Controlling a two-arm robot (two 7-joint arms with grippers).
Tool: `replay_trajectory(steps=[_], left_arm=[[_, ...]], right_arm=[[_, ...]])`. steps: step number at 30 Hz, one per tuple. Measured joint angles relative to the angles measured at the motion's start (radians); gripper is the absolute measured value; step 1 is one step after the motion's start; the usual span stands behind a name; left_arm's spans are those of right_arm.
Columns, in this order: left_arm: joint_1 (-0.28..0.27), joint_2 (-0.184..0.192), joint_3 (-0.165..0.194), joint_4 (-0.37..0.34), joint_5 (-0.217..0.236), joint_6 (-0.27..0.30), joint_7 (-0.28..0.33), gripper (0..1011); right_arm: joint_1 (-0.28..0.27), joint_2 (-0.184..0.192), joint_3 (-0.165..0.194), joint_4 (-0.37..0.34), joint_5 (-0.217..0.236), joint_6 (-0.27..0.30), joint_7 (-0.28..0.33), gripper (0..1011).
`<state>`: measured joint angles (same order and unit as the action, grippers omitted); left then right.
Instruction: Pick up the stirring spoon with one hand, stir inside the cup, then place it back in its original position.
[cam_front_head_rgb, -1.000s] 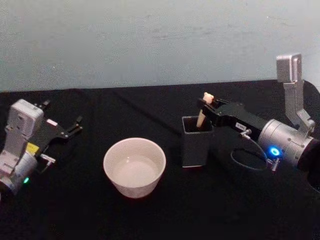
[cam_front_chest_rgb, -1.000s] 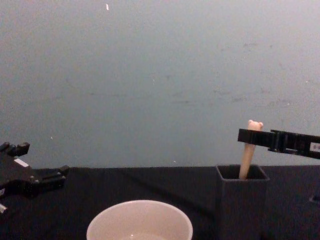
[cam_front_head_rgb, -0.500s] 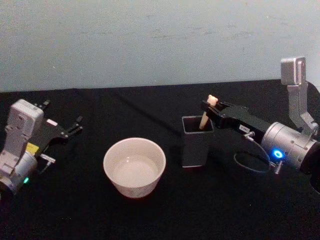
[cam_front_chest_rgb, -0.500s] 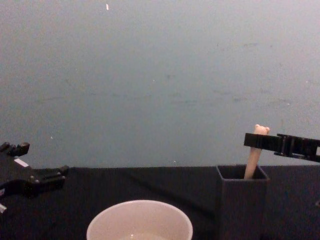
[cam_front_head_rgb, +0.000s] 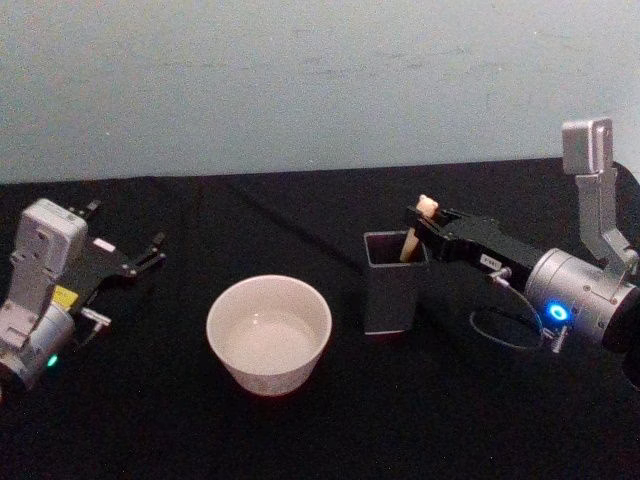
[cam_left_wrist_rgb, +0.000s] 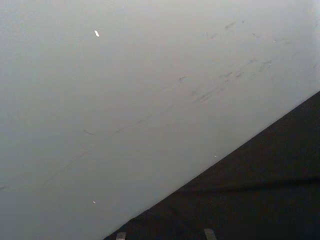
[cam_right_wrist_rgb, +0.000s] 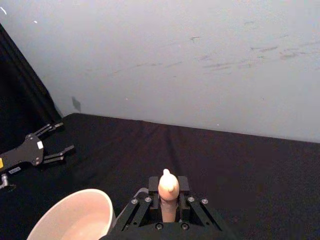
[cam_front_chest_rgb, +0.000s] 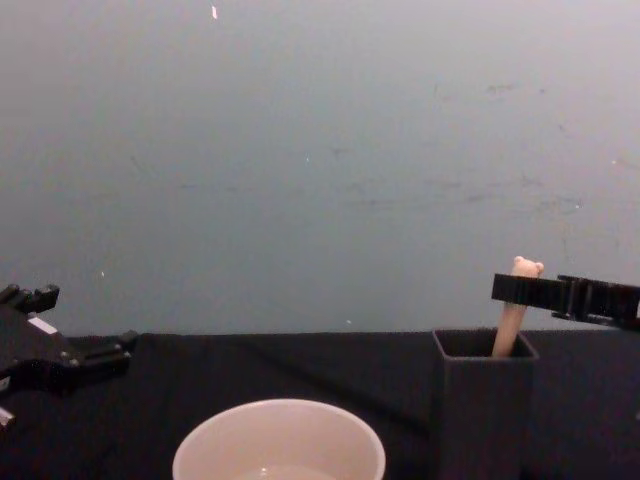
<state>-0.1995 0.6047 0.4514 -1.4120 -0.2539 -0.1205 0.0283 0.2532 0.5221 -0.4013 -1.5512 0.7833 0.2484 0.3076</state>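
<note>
The stirring spoon (cam_front_head_rgb: 411, 236) stands in the dark grey square holder (cam_front_head_rgb: 390, 290), its peach handle and bear head (cam_front_chest_rgb: 527, 267) sticking out above the rim; its bowl is hidden inside. My right gripper (cam_front_head_rgb: 421, 222) reaches in from the right and is shut on the handle just below the bear head (cam_right_wrist_rgb: 168, 186). From the chest, the same gripper (cam_front_chest_rgb: 516, 289) crosses the handle above the holder (cam_front_chest_rgb: 483, 410). The cream-white cup (cam_front_head_rgb: 268, 335) sits left of the holder. My left gripper (cam_front_head_rgb: 150, 252) rests open at the far left.
A black cloth (cam_front_head_rgb: 300, 430) covers the table, with a pale wall behind. The right arm's cable (cam_front_head_rgb: 500, 325) loops down beside the holder. The cup (cam_right_wrist_rgb: 75, 217) lies between the two arms, with bare cloth around it.
My right gripper has lowered the spoon deeper into the holder and drifted slightly right; less handle shows above the rim. The left arm has not moved.
</note>
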Motion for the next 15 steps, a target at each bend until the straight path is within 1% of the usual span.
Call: replay_trajectory(steps=[14, 15], left_arm=[[0.000, 0.000, 0.000, 0.000, 0.000, 0.000, 0.000, 1001], [0.000, 0.000, 0.000, 0.000, 0.000, 0.000, 0.000, 1001]], right_arm=[[0.001, -0.001, -0.001, 0.000, 0.000, -0.001, 0.001, 228], [0.002, -0.001, -0.001, 0.000, 0.000, -0.001, 0.001, 266]])
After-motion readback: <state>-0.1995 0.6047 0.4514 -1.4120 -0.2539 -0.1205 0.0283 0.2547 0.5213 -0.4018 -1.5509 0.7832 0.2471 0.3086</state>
